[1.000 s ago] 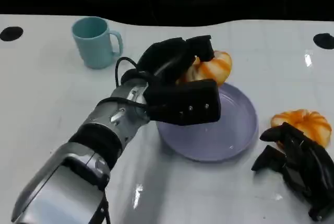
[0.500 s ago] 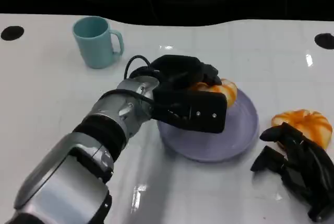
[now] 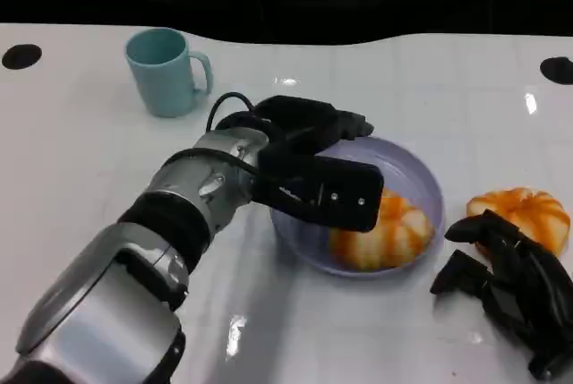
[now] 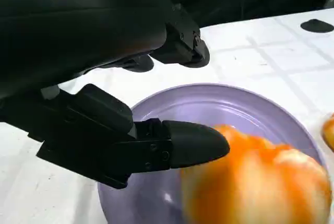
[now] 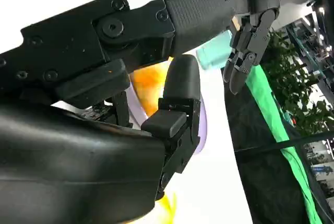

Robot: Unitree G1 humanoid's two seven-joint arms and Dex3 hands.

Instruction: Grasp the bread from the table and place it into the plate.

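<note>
From the head view, my left hand (image 3: 309, 165) hovers fingers spread, holding nothing, above the lilac round plate (image 3: 421, 174) at centre frame. The orange-glazed, ridged bread roll (image 3: 380, 234) lies in the plate's lower part. My right hand (image 3: 506, 290), lower right, looks empty.

Left wrist view: roll looks soft and light; I'd cup its sides, not squeeze.
</note>
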